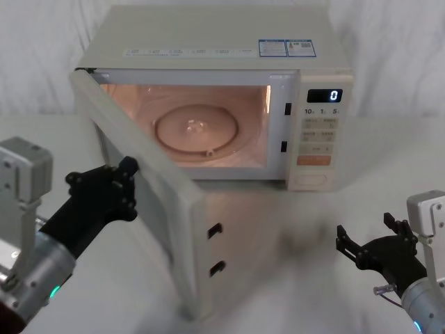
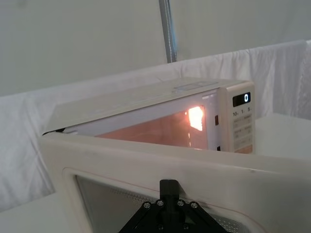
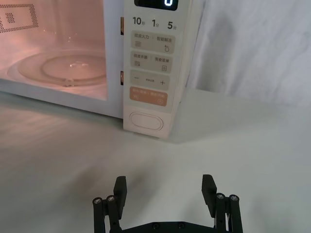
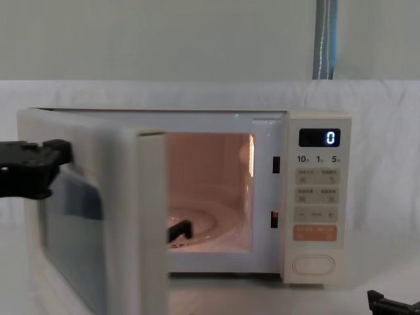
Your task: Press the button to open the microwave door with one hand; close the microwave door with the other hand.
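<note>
The microwave door (image 1: 196, 233) stands swung out toward my left, about half open, with the lit cavity behind it. My left gripper (image 1: 127, 167), shut with nothing held, rests its tip against the door's outer face, near the window's upper frame (image 2: 168, 187). From the chest view the left gripper (image 4: 60, 152) sits at the door's (image 4: 148, 216) left side. The oval cream button (image 1: 311, 180) is at the bottom of the control panel. My right gripper (image 1: 363, 245) hovers open low at the right, well back from the button (image 3: 146, 121), its fingers (image 3: 209, 187) spread and empty.
The microwave (image 1: 208, 35) fills the table's back middle; its display (image 1: 324, 95) reads 0. A glass turntable (image 1: 198, 129) lies inside. White cloth covers the table (image 1: 292, 264) and the backdrop. A metal pole (image 4: 325, 39) stands behind at the right.
</note>
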